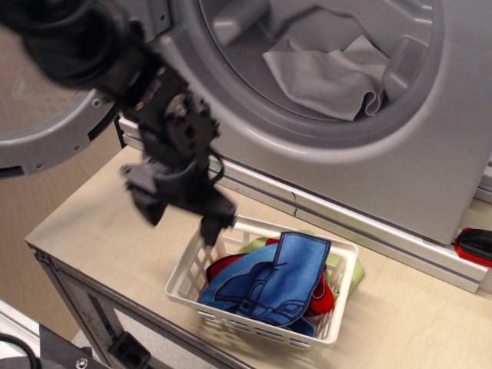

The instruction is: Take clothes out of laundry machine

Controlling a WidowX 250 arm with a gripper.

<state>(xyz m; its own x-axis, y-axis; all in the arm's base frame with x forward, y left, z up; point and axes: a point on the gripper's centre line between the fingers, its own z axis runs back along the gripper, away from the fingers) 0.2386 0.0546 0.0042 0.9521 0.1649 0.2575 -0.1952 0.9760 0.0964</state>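
Grey-white clothes (329, 75) lie in the laundry machine (400, 146) drum; below its mouth, the pincer (181, 219) hangs spread, empty.

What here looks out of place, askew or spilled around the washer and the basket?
Little stands out. The pale grey-white fabric sheet lies crumpled in the grey front-loader's drum mouth, one fold drooping toward the lip. In the white slotted basket, the blue felt piece rides above the rim. The black gripper is motion-blurred. Nothing spilled.

Blk arm (115, 69), silver screws, blk gripper (179, 217) (blurred).
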